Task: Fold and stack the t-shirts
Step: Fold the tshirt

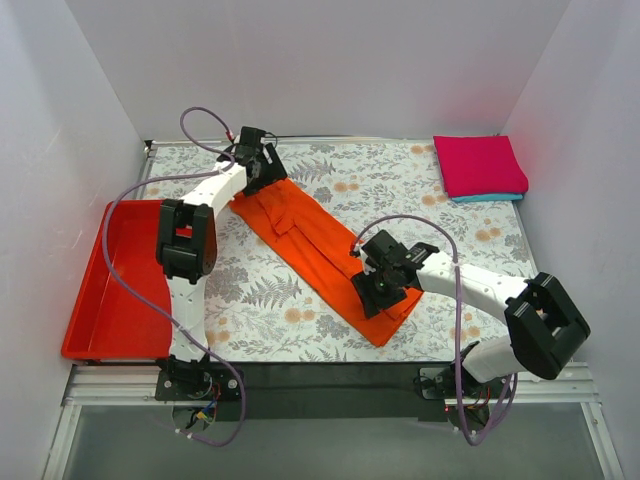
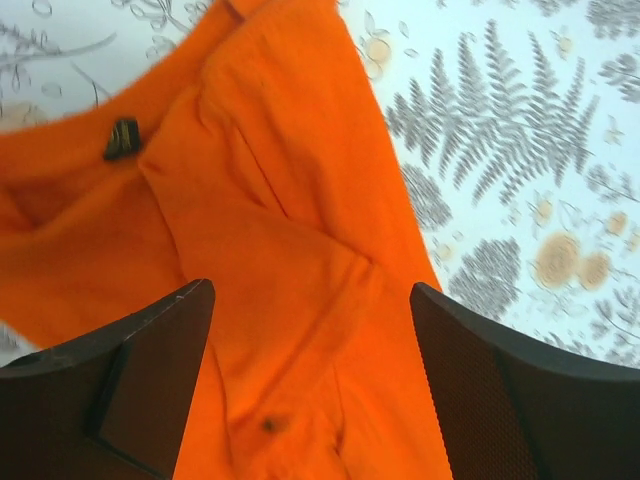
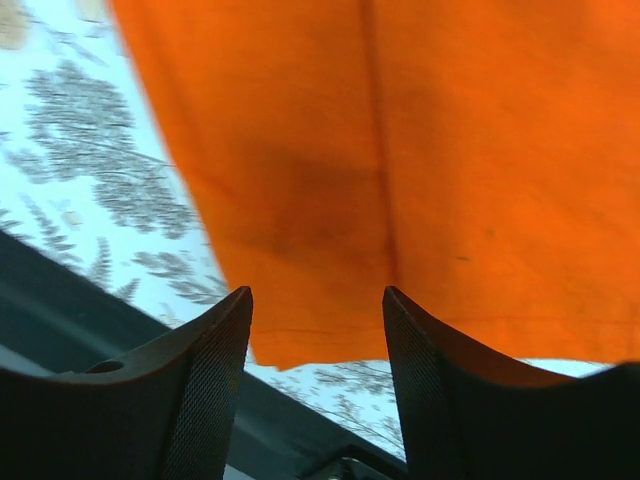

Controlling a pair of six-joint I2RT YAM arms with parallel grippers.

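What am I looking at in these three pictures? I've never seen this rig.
These are two robot arms bolted at the table's near edge. The overhead picture looks down from behind them; the other two come from a camera on each wrist, with that arm's dark fingers at the bottom. On the fern-patterned table an orange t-shirt lies diagonally, folded into a long strip. The left gripper is over its far end, the right gripper over its near end; both are open and hold nothing. At the far right corner a folded magenta t-shirt sits on a teal t-shirt. A red tray sits at the left.
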